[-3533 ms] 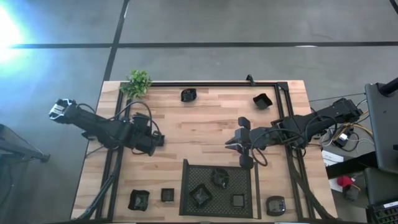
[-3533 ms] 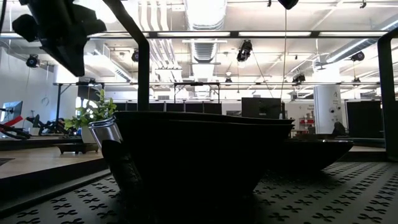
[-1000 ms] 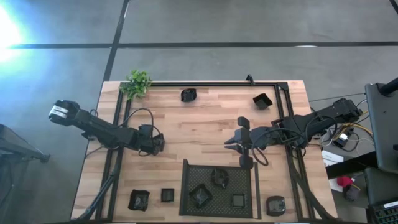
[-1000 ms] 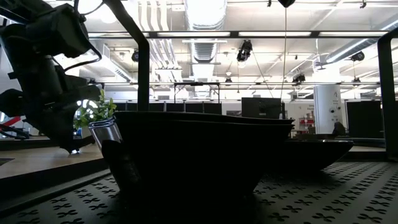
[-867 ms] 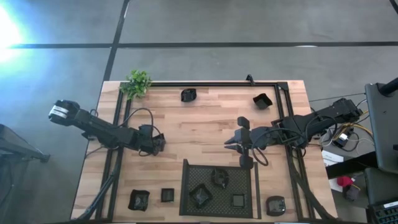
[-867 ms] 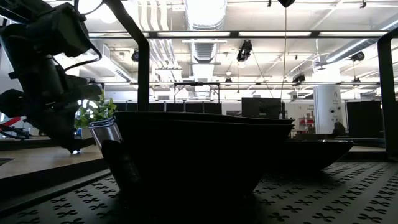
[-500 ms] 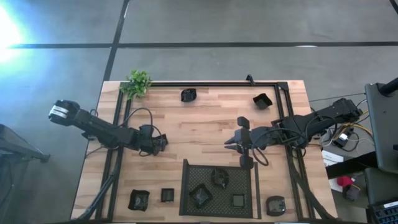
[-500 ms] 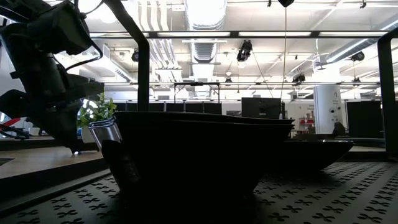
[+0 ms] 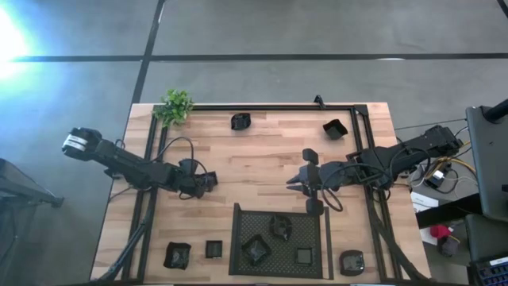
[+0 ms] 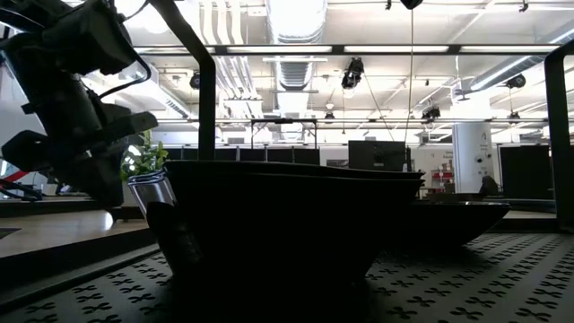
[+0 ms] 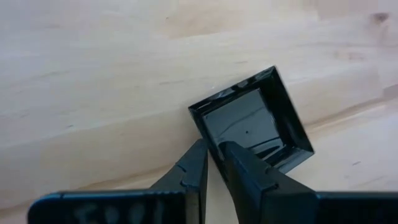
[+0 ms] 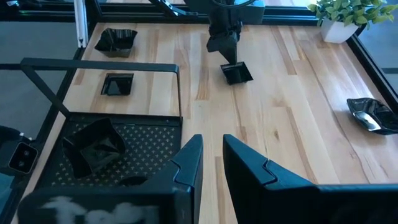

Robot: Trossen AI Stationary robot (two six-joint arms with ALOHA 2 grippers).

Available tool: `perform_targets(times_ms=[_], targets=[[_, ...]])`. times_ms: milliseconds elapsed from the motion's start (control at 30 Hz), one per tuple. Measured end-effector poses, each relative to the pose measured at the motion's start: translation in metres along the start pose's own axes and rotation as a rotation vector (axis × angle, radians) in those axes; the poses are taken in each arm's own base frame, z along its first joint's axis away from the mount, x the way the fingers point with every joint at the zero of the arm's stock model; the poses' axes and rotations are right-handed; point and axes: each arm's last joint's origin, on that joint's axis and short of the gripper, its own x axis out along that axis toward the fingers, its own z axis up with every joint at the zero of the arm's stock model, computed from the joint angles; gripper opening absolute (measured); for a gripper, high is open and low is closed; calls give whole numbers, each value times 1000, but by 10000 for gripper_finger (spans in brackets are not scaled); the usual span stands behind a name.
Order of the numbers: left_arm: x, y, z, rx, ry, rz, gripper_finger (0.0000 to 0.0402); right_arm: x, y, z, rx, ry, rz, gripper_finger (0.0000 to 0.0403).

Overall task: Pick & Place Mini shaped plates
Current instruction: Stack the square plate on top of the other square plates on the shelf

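- While I look straight down, my left gripper (image 9: 209,181) sits left of centre on the pale, plank-grained wooden table (image 9: 262,151), its two dark fingers slightly apart astride the rim of a small square plate (image 11: 252,127).
- That plate is glossy black with a raised angular rim and a flat reflective floor; one finger (image 11: 245,169) is inside the wall, the other outside, and the dish looks slightly tipped against the wood.
- My right gripper (image 9: 295,183) waits right of centre, just above the mesh tray (image 9: 276,242); its fingers stand narrowly apart with nothing between them.
- Perforated black metal forms the rectangular tray at lower centre, which holds three shiny dishes: a crumpled-looking angular plate (image 9: 279,226), a diamond-set square (image 9: 255,249) and a little square (image 9: 303,256).
- Lower left of the tray lie an irregular dish (image 9: 176,255) and a small square one (image 9: 213,249); a rounded dish (image 9: 351,261) sits lower right.
- Near the top edge rest a roundish dish (image 9: 240,121) and an angular square dish (image 9: 335,128).
- A leafy green plant (image 9: 175,105) stands at the upper left corner.
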Motion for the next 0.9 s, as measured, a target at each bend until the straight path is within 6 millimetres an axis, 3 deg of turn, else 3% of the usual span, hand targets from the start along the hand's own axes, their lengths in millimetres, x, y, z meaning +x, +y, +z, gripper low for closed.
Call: perform_targets(times_ms=[900], targets=[[10, -4, -5, 35, 2, 1, 53, 0, 0, 0, 0, -1, 0, 57]])
